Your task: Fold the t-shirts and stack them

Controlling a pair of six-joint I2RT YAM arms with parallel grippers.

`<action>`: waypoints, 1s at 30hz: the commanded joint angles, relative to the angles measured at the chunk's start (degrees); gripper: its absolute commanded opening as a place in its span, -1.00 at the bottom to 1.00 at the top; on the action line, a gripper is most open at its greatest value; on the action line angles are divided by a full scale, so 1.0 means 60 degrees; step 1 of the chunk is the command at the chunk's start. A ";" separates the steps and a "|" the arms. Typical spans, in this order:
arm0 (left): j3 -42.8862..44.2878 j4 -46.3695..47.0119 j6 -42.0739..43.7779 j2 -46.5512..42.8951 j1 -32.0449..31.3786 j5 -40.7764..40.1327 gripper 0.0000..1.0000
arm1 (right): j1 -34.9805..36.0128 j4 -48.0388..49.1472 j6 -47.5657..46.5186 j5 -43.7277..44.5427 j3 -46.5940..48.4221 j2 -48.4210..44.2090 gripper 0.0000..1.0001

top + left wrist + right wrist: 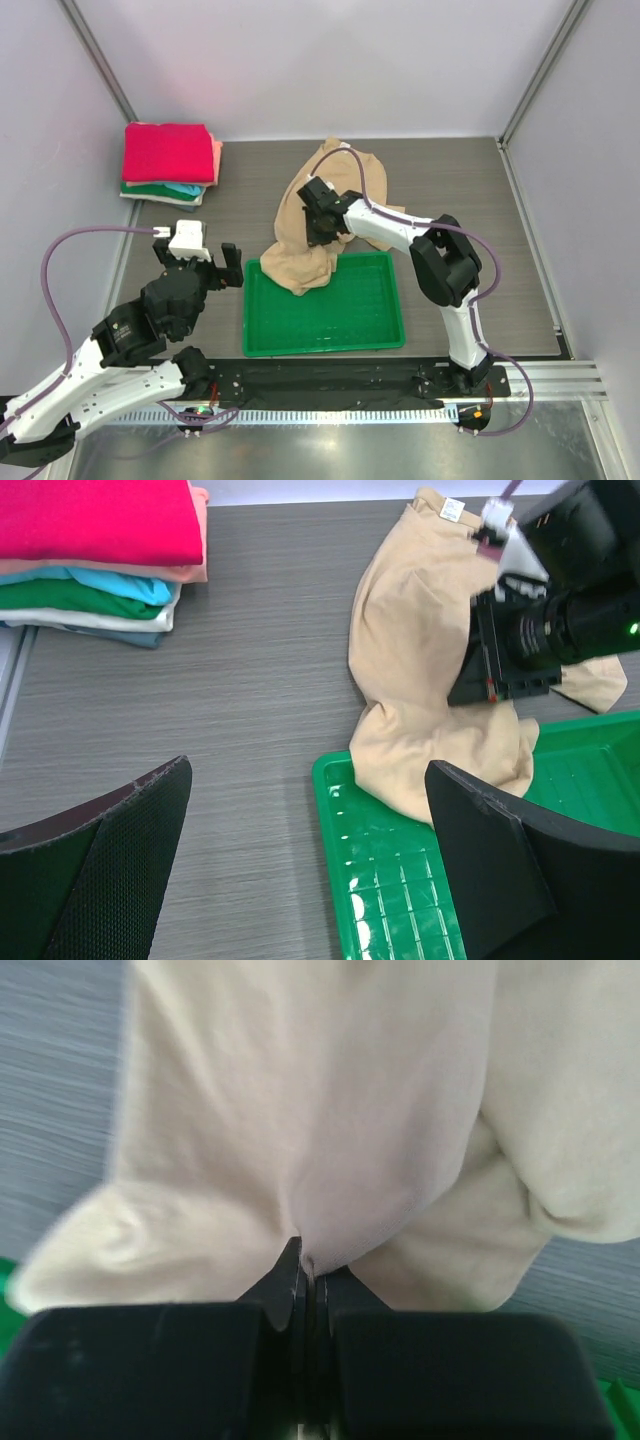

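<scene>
Pinching a fold of the tan shirt (292,235) is where I am in the job: my right fingers (295,1285) are pressed together on a small peak of its cloth, near the middle of the heap. That shirt is not yet folded. It lies crumpled on the tabletop (450,180), its near end spilling over the far left rim of the tray (325,345). A stack (170,160) of folded shirts, pink-red on top with salmon, teal and green below, sits at the far left corner, well apart from it. I judge most of the work done, with this one shirt left to spread, fold and carry to the stack. My right arm reaches forward and leftward, elbow bent, wrist angled down onto the cloth. My left arm is held high just left of the tray, my left fingers (490,860) spread wide, holding nothing, pointing toward the shirt.
</scene>
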 commanded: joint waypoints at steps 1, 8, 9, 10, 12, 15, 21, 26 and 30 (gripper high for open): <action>0.0039 0.0163 0.0007 -0.0033 0.0025 -0.0327 0.99 | -0.0019 0.0280 -0.0137 -0.0020 0.1439 -0.0577 -0.98; 0.0053 0.0134 0.0007 0.0055 0.0011 -0.0327 0.99 | -0.0253 0.0909 -0.0268 0.1488 0.3931 -0.1135 -0.98; 0.0053 0.0134 0.0007 0.0055 0.0011 -0.0341 0.99 | -0.0253 0.0997 -0.0356 0.1634 0.3961 -0.1106 -0.98; 0.0053 0.0134 0.0007 0.0041 0.0011 -0.0341 1.00 | -0.0325 0.1013 -0.0473 0.1708 0.3991 -0.0946 -0.96; 0.0068 0.0120 -0.0007 0.0026 0.0025 -0.0341 1.00 | -0.0443 0.0955 -0.0533 0.1417 0.3714 -0.0784 -0.31; 0.0053 0.0134 -0.0007 -0.0003 0.0011 -0.0327 1.00 | -0.0619 -0.0170 -0.0577 0.1355 0.3523 -0.0359 0.78; 0.0083 0.0119 -0.0022 0.0143 0.0025 -0.0195 1.00 | -0.1028 -0.0540 -0.0797 0.3435 -0.0501 -0.3210 0.99; 0.0112 0.0105 -0.0022 0.0128 0.0025 -0.0049 0.99 | -0.1337 -0.1183 -0.0316 0.3701 -0.3531 -0.5629 0.99; 0.0112 0.0105 -0.0051 0.0055 0.0025 -0.0063 1.00 | -0.1308 -0.1682 0.0548 0.2841 -0.5307 -0.7020 0.99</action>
